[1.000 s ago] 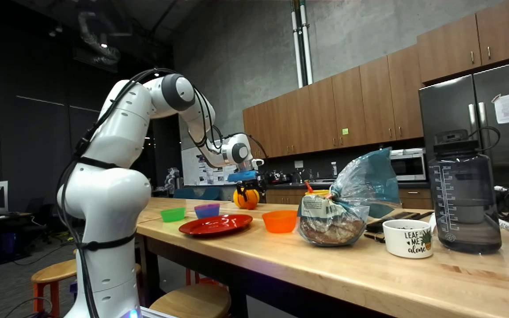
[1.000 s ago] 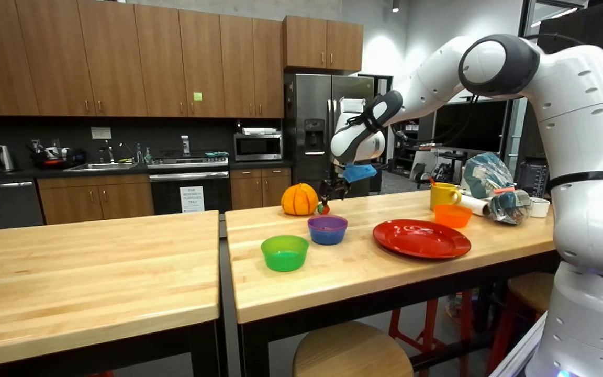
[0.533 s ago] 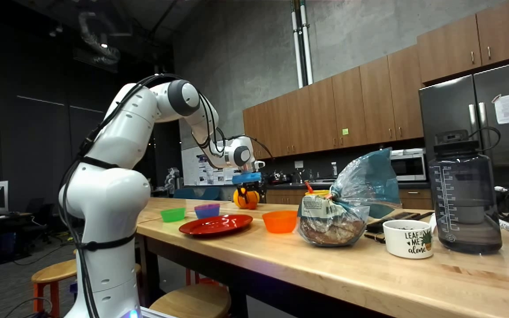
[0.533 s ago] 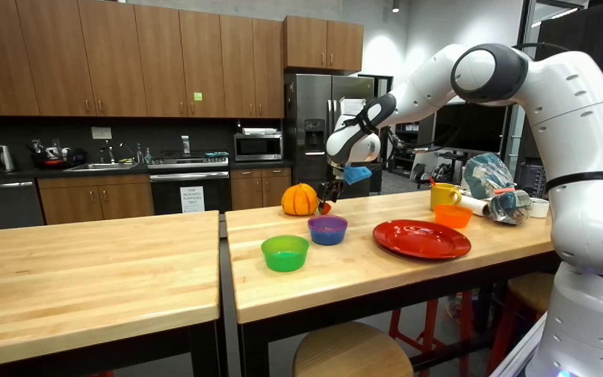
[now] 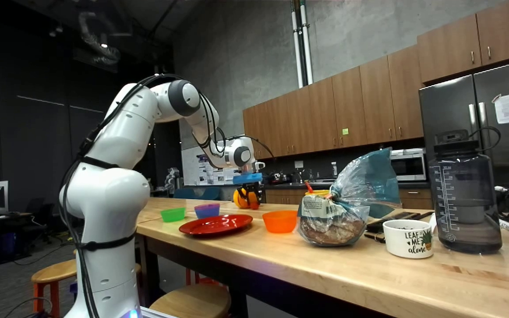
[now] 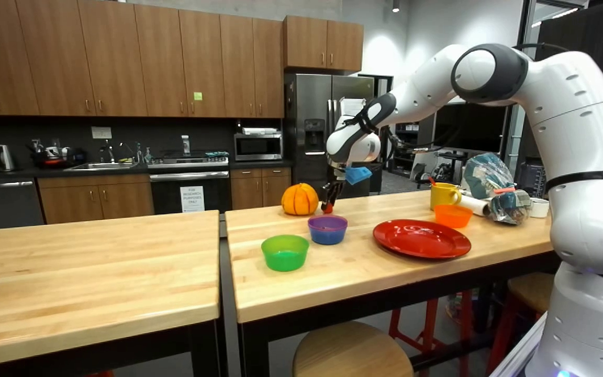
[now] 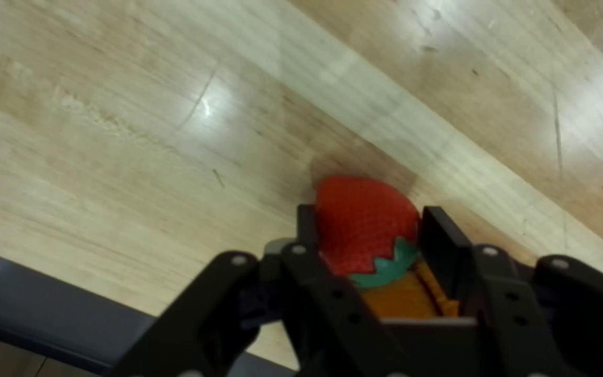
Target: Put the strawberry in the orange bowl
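Note:
The red strawberry (image 7: 359, 220) with a green leafy cap sits between the two black fingers of my gripper (image 7: 367, 214). Both finger pads press against its sides, so the gripper is shut on it. In an exterior view the strawberry (image 6: 327, 208) shows at tabletop height just below the fingertips. Much of it is covered by the fingers in both exterior views. The small orange bowl (image 6: 452, 215) stands on the table beyond the red plate, well away from the gripper; it is the same orange bowl (image 5: 279, 221) beside the bagged bread.
An orange pumpkin (image 6: 299, 199) stands right beside the gripper. Nearby are a purple-blue bowl (image 6: 327, 231), a green bowl (image 6: 285, 253) and a flat red plate (image 6: 421, 239). A yellow mug (image 6: 444, 195) and bread bag (image 5: 332, 218) stand close to the orange bowl.
My arm has come down around the strawberry, and the fingers have closed on it. The strawberry has shifted slightly away from the pumpkin.

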`<state>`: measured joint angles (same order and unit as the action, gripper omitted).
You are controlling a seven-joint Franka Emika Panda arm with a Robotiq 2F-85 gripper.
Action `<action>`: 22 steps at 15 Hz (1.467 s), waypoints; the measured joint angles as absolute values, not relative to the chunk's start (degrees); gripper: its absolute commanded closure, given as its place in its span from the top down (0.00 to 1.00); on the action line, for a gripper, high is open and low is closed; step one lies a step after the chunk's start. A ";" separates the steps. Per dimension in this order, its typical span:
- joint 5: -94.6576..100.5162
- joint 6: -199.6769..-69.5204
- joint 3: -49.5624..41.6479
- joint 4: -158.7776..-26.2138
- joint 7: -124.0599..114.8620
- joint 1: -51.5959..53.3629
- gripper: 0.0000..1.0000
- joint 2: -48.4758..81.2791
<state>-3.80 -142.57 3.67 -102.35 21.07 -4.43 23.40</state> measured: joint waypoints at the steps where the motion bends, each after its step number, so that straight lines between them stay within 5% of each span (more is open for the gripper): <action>1: -3.80 -142.58 3.49 -102.55 20.89 -4.59 0.27 23.20; 22: -2.09 -136.34 -6.07 -112.93 -5.26 -5.57 0.27 6.49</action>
